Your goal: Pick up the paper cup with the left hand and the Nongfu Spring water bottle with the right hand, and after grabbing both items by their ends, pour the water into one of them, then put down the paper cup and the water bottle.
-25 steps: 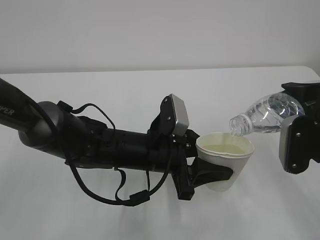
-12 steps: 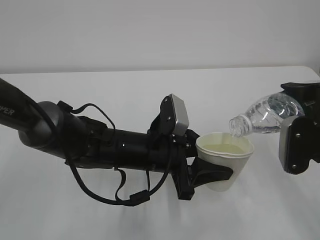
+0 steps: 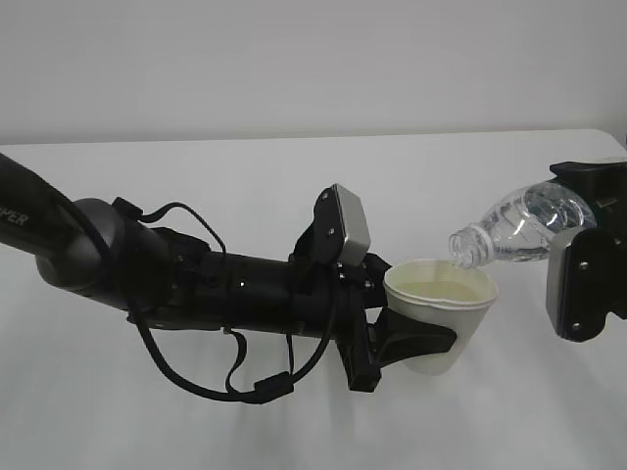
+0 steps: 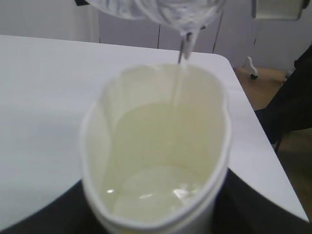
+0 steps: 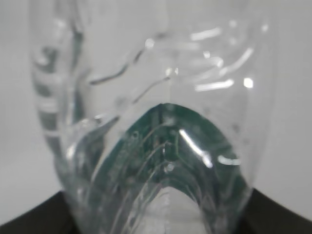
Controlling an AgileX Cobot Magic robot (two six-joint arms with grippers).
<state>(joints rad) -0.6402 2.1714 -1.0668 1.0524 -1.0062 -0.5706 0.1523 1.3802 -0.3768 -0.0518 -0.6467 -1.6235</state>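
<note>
The white paper cup (image 3: 443, 315) hangs above the table with my left gripper (image 3: 423, 340) shut around its lower wall. It holds pale liquid (image 4: 161, 190), and my black fingers (image 4: 41, 217) flank it at the bottom of the left wrist view. The clear Nongfu Spring water bottle (image 3: 524, 227) is tipped leftward, its open neck (image 3: 468, 246) just over the cup's far rim. A thin stream of water (image 4: 181, 73) falls from the bottle (image 4: 161, 9) into the cup (image 4: 109, 114). My right gripper (image 3: 586, 279) is shut on the bottle's base end; the ribbed bottle fills the right wrist view.
The white table (image 3: 245, 186) runs back to a plain wall. In the left wrist view the table's right edge (image 4: 243, 92) drops to a wooden floor with a castor foot (image 4: 251, 66). My left arm with its cables (image 3: 196, 294) lies across the left half of the table.
The bottle, the cup and both arms keep their places.
</note>
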